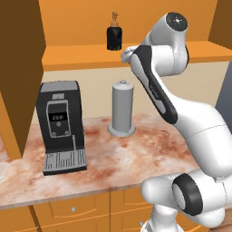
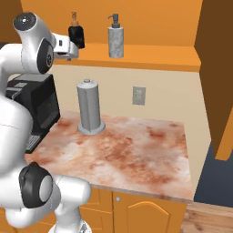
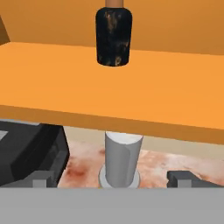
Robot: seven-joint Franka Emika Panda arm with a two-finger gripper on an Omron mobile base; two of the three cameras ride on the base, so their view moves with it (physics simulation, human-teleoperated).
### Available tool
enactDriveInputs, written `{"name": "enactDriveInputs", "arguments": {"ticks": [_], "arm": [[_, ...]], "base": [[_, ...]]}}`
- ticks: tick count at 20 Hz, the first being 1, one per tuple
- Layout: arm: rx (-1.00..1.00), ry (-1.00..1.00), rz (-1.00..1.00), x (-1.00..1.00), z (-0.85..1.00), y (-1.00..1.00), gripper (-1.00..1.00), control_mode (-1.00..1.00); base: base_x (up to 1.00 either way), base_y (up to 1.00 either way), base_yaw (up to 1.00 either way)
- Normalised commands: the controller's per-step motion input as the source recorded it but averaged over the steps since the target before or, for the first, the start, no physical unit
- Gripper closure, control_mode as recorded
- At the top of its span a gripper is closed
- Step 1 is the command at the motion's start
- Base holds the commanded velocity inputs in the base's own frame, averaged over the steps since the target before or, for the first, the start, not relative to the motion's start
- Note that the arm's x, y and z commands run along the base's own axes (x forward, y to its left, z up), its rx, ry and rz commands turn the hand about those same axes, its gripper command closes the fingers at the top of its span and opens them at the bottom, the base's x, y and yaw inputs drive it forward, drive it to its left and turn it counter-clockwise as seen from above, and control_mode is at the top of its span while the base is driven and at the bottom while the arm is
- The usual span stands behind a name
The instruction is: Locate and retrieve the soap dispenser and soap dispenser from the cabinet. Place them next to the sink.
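my gripper (image 3: 111,177) is open, tips spread wide at the bottom of the hand view, aimed at the black soap dispenser (image 3: 113,37) at top centre, since that one is nearest. it stands upright on the cabinet (image 1: 81,58) shelf. the grey soap dispenser (image 2: 115,41) stands just right of it, upper middle. i can read no label; the coffee machine (image 1: 60,122) display is too small.
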Motion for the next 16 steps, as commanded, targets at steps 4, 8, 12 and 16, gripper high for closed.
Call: {"name": "enactDriveInputs", "arguments": {"ticks": [4, 8, 12, 16], "arm": [[0.0, -0.02, 0.05, 0.58, 0.15, 0.1, -1.0, -1.0], [-0.03, -0.03, 0.04, 0.64, 0.08, 0.17, -1.0, -1.0], [-0.02, -0.01, 0.0, 0.7, 0.02, 0.19, -1.0, -1.0], [-0.01, -0.01, 0.0, 0.58, -0.01, 0.13, -1.0, -1.0]], "base": [[0.0, 0.0, 0.0], [0.0, 0.0, 0.0], [0.0, 0.0, 0.0], [0.0, 0.0, 0.0]]}}
